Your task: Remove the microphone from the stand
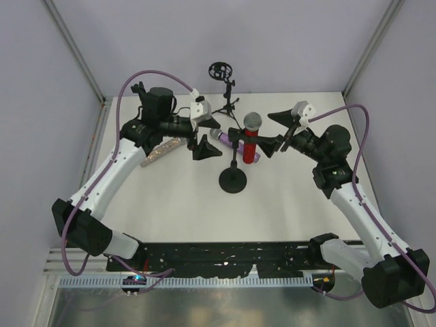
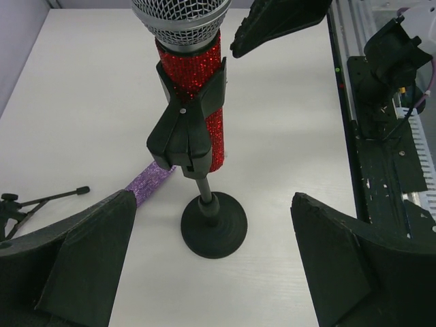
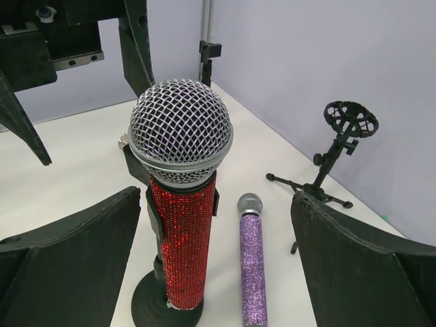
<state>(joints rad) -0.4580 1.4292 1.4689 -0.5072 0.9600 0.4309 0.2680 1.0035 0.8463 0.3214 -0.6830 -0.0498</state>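
A white tabletop sits inside pale lavender-grey walls (plain, evenly lit), with slanting metal corner posts at the back left and right, and soft shadows on the surface.

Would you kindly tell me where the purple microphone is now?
In the top view, the purple microphone lies flat on the table, just left of the red microphone clipped in its stand, near the left gripper.

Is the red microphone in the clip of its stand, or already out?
In. The red microphone stands upright, its body gripped by the stand's clip above the round base.
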